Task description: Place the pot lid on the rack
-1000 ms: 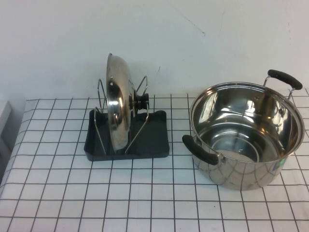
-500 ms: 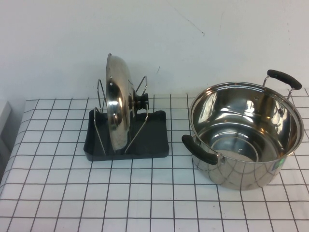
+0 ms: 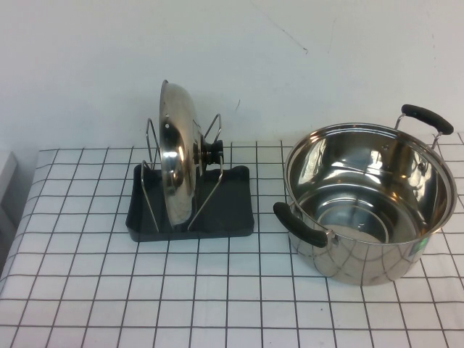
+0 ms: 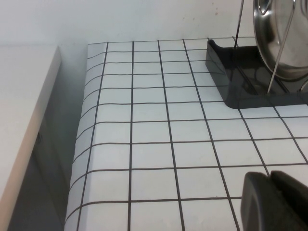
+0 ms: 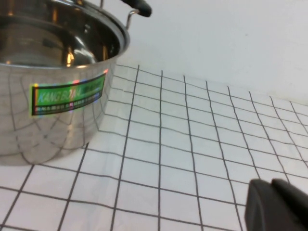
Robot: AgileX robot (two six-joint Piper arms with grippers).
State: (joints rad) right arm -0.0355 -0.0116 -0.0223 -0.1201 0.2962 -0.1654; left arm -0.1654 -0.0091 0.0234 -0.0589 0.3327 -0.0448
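Observation:
The pot lid, shiny steel with a black knob, stands on edge in the wire slots of the black rack at the table's back left. Its rim and the rack's corner also show in the left wrist view, lid and rack. My left gripper is shut and empty, well above the table. My right gripper is shut and empty, well above the table. Neither gripper shows in the high view.
A deep steel pot with two black handles stands at the right; its green label shows in the right wrist view. The table's left edge drops off beside a white surface. A white wall lies behind.

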